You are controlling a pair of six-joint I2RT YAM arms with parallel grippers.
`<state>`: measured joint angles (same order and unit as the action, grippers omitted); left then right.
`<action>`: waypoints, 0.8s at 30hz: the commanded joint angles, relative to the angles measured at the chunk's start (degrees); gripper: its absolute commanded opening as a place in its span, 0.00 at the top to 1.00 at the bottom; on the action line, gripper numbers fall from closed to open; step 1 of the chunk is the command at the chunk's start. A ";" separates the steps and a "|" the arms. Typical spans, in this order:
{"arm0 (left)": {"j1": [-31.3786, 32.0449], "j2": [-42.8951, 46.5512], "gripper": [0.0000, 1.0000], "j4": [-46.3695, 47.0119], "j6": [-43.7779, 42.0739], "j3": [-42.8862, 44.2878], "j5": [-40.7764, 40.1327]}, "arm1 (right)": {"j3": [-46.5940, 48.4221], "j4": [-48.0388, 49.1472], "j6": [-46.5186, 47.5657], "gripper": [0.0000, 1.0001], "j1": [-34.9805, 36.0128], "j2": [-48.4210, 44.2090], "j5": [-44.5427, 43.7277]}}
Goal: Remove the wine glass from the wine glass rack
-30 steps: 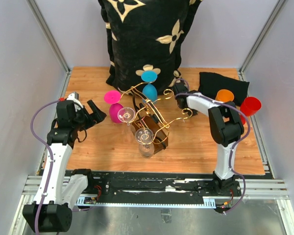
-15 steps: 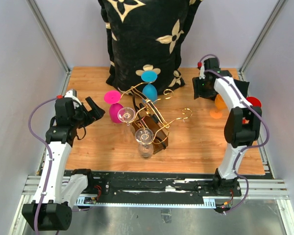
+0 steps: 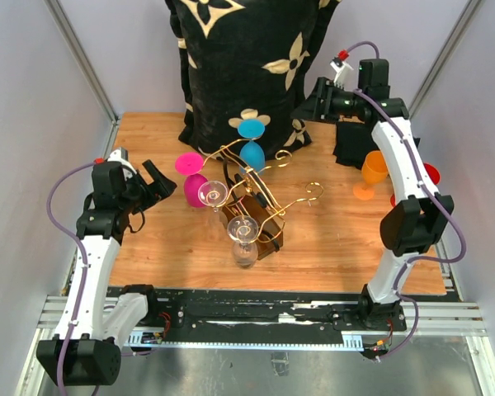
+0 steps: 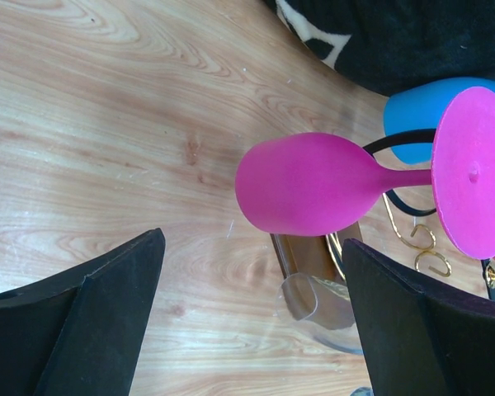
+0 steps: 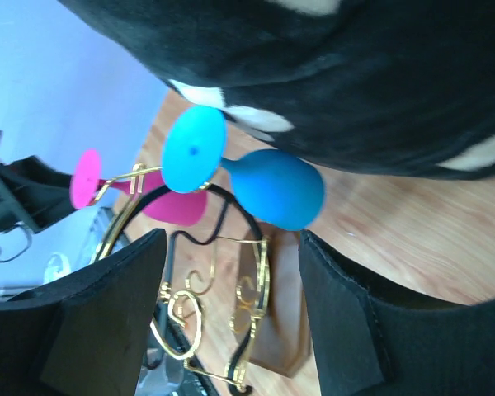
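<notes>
Lined up on the pink wine glass (image 4: 305, 186), hung foot-up from the wine glass rack (image 3: 260, 216) mid-surface (image 3: 330, 239), ready for sliding off sideways: left end effector (image 4: 254, 246) wide open, right end effector (image 5: 228, 247) aloft, empty, jaws parted.

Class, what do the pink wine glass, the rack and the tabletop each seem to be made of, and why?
Pink wine glass: probably matte plastic; opaque, even colour, no glint.
Rack: shiny gold metal wire curled into scrolls, on a dark, seemingly wooden base.
Tabletop: wood or wood-look laminate; clear grain lines.
</notes>
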<state>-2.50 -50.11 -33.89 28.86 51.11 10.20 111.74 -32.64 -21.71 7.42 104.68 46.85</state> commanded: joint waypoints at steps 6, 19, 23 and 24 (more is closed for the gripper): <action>-0.13 0.25 0.06 0.57 0.03 2.41 0.43 | 8.23 3.43 -9.65 0.35 6.33 8.45 7.37; -0.14 1.23 0.05 0.40 -0.25 1.82 1.22 | 14.76 1.05 -9.83 0.49 11.39 15.53 5.28; -0.16 1.23 0.05 0.53 -0.42 1.56 1.37 | 16.45 -1.23 -8.85 0.52 12.04 16.52 4.77; -0.14 1.24 0.05 0.57 -0.39 1.46 1.47 | 16.47 -1.34 -8.73 0.54 12.15 16.51 4.82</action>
<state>-2.50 -49.67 -33.93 28.91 51.70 10.44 125.71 -31.99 -31.35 18.09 120.18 51.99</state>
